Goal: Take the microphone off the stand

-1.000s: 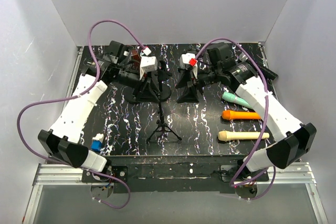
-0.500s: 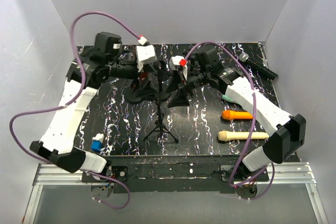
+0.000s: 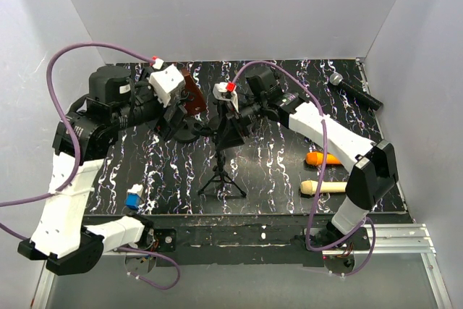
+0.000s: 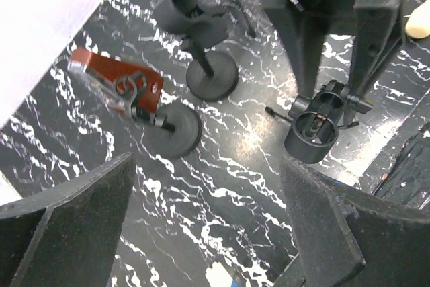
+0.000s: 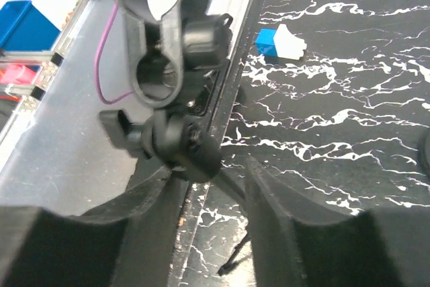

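Black marbled table [image 3: 282, 171]. L gripper [image 4: 208, 166] wide, empty; red-clipped holder [image 4: 178, 132] near ahead. R gripper [image 5: 211, 179] straddles tripod [image 5: 185, 152], grip unclear. Step: approach; next: pinch mic, lift.

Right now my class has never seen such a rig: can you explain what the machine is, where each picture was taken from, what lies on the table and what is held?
The machine is two robot arms bolted to the near edge of a table, each ending in a two-finger gripper. The wide picture comes from a fixed camera above and behind them; the other two come from a camera on each wrist. On the table stand a tripod stand, its clip empty, a red-clipped holder and a black holder. A black mic, an orange mic and a cream mic lie on the right, a blue block on the left. The left gripper is open and holds nothing. The right gripper straddles the tripod's top; whether it pinches I cannot tell.
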